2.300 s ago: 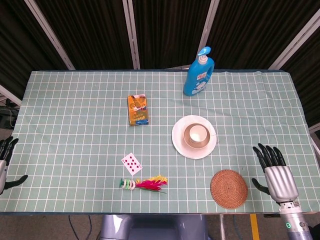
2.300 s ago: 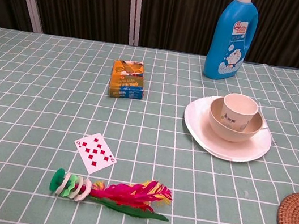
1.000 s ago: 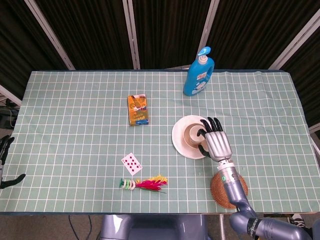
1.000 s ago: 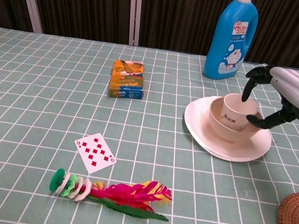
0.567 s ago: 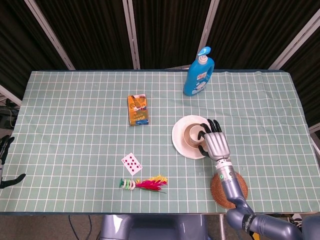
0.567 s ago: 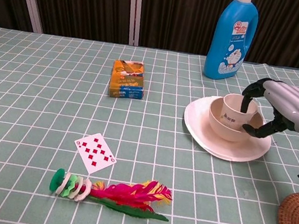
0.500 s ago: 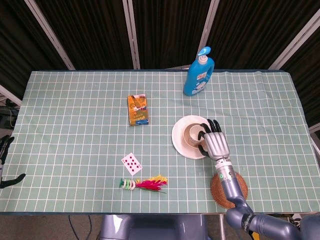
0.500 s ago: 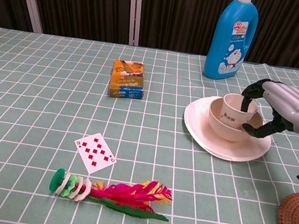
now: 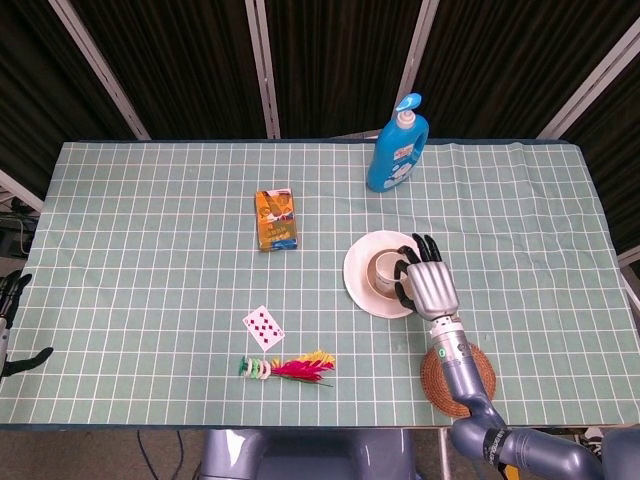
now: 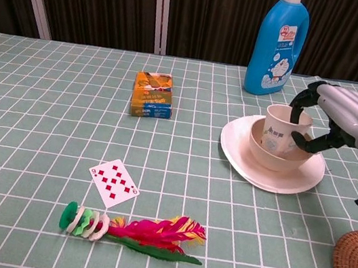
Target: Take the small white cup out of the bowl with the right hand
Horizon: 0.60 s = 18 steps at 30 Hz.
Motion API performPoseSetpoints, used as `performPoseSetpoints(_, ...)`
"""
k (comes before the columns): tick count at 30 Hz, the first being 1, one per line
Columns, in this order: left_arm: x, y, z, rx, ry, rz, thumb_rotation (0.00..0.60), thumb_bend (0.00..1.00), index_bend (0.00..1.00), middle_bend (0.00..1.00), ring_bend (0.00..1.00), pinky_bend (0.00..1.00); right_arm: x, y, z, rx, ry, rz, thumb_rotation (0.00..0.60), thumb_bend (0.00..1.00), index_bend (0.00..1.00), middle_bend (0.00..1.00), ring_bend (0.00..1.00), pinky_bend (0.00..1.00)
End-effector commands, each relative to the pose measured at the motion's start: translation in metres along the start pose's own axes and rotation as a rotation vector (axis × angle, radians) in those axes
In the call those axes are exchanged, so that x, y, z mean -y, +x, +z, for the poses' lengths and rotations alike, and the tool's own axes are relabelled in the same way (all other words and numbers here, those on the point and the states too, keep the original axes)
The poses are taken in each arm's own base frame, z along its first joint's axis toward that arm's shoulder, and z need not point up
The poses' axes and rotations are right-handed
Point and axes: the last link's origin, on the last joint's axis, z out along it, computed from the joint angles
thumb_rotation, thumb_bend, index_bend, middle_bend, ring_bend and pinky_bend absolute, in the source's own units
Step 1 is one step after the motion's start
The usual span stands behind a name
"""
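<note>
The step in hand is the lift-out: the small white cup (image 10: 284, 129) sits partly raised and slightly tilted inside the bowl (image 10: 266, 154), its base not yet clear of the bowl rim. To do this step well, raise the cup straight up until its base clears the rim. Only then translate sideways. Hold the grip force constant, since the grasp is a light pinch on the rim and wall. A sideways pull made too early would likely drag the bowl across the plate (image 10: 240, 157) beneath it.

The right hand (image 10: 338, 119) is closed on the cup. One finger hooks over the near rim into the cup mouth, and the thumb presses the outer wall from the hand's side. Two of the remaining fingers are stretched out nearly straight. The hand touches nothing else, as far as the chest view shows.

The left hand (image 9: 12, 300) hangs idle at the tabletop (image 9: 150, 260) edge, far from the right hand; its fingers are spread wide open.
</note>
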Motion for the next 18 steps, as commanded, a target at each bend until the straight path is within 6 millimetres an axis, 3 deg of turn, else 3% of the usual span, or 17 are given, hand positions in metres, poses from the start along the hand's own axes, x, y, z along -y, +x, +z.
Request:
performPoseSetpoints(1,0.000,0.000,0.000,0.001,0.000,0.001,0.600,0.00,0.00,0.00,0.00,0.00,-0.003,0.010,-0.003,-0.030,0.006,-0.010,0.600,0.43,0.64,0.24,0.00,0.00)
performPoseSetpoints(3,0.000,0.000,0.000,0.001,0.001,0.001,0.600,0.00,0.00,0.00,0.00,0.00,-0.009,0.022,-0.006,-0.070,0.005,-0.027,0.600,0.43,0.64,0.24,0.00,0.00)
performPoseSetpoints(6,0.000,0.000,0.000,0.000,0.001,-0.002,0.600,0.00,0.00,0.00,0.00,0.00,-0.035,0.052,-0.018,-0.165,-0.037,-0.027,0.600,0.43,0.64,0.24,0.00,0.00)
performPoseSetpoints(9,0.000,0.001,0.000,-0.002,0.002,-0.004,0.600,0.00,0.00,0.00,0.00,0.00,-0.056,0.067,-0.027,-0.200,-0.067,-0.042,0.600,0.43,0.64,0.24,0.00,0.00)
performPoseSetpoints(13,0.000,0.002,0.000,-0.003,0.003,-0.006,0.600,0.00,0.00,0.00,0.00,0.00,-0.086,0.073,-0.041,-0.200,-0.127,-0.078,0.600,0.42,0.64,0.24,0.00,0.00)
performPoseSetpoints(18,-0.001,0.002,0.000,-0.004,0.002,-0.003,0.600,0.00,0.00,0.00,0.00,0.00,-0.116,0.059,-0.053,-0.131,-0.210,-0.074,0.600,0.42,0.64,0.25,0.00,0.00)
